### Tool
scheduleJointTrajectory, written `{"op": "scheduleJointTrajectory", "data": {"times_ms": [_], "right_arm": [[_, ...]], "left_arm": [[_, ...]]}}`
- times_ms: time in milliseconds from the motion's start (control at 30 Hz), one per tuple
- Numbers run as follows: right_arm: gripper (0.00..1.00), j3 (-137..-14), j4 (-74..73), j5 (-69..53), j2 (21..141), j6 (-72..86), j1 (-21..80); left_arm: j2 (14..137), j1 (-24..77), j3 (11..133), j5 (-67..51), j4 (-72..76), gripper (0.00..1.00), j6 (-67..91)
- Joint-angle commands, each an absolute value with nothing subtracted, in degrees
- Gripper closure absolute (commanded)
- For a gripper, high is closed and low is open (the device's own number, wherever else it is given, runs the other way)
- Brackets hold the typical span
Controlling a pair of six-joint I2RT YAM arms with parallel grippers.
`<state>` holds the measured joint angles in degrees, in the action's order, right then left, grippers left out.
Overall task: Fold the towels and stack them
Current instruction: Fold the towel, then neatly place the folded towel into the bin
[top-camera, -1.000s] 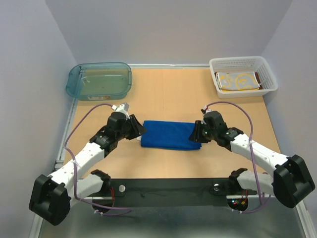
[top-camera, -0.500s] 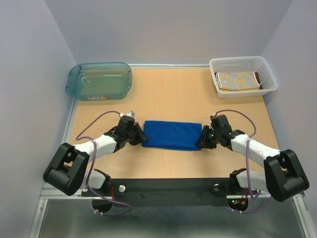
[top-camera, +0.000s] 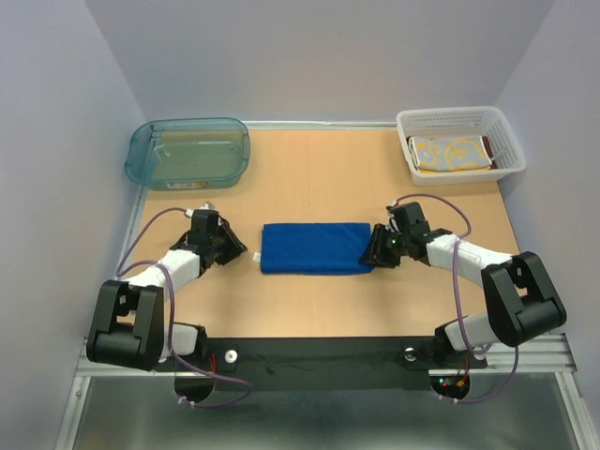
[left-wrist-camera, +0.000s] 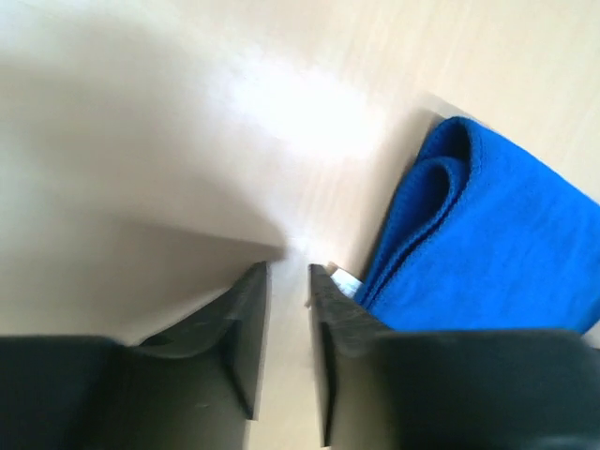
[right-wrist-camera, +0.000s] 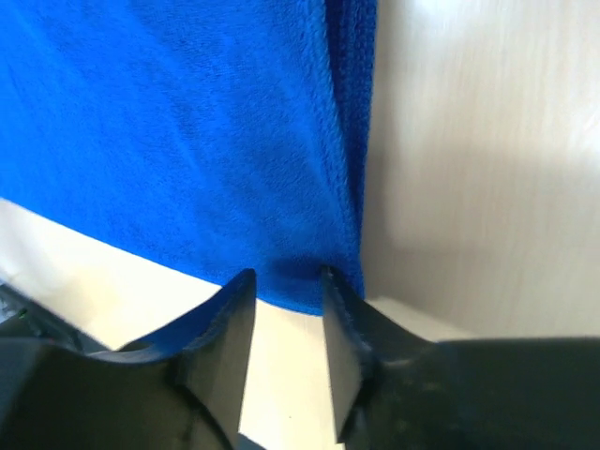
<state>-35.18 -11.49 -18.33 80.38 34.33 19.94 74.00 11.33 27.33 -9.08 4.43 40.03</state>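
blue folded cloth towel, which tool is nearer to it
Right. The right tool is at the right end of the blue folded cloth towel, tips at its edge; the left tool sits off its left end, a gap between.

We lose the blue towel (right-wrist-camera: 178,131) past the top and left edges of the right wrist view. The white basket (top-camera: 466,174) hides part of the yellow towel (top-camera: 452,153), and of the brown towel (top-camera: 487,146) beneath we see only slivers.
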Motion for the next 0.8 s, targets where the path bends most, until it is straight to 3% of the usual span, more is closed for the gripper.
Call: {"op": "scheduleJointTrajectory", "data": {"times_ms": [0, 67, 133, 233, 400, 567, 767], "right_arm": [[0.57, -40.67, -11.6, -17.24, 79.2, 29.98, 19.78], [0.41, -43.05, -14.84, -13.72, 77.08, 28.31, 19.69], [0.34, -46.21, -18.7, -10.31, 76.47, 25.67, 18.38], [0.17, -47.72, -21.61, -6.87, 75.94, 23.38, 15.74], [0.0, -47.38, -23.29, -6.16, 74.97, 23.2, 4.85], [0.0, -46.14, -23.38, -4.92, 75.32, 25.49, -0.95], [0.0, -45.27, -23.2, -5.8, 75.32, 26.63, -2.63]], "left_arm": [[68.65, 10.11, 34.35, -7.38, -2.26, 0.55, 34.02], [64.8, 10.72, 37.43, -5.81, -5.26, 0.37, 31.39], [62.5, 14.56, 40.93, -3.79, -7.81, 0.16, 28.93], [60.91, 24.73, 46.2, 2.43, -10.45, 0.02, 27.43], [67.91, 41.9, 53.42, 9.48, -10.9, 0.01, 26.37], [80.84, 55.18, 65.54, 12.65, -11.95, 0.02, 23.91], [102.43, 66.08, 83.54, 17.21, -19.31, 0.14, 16.89]]}}
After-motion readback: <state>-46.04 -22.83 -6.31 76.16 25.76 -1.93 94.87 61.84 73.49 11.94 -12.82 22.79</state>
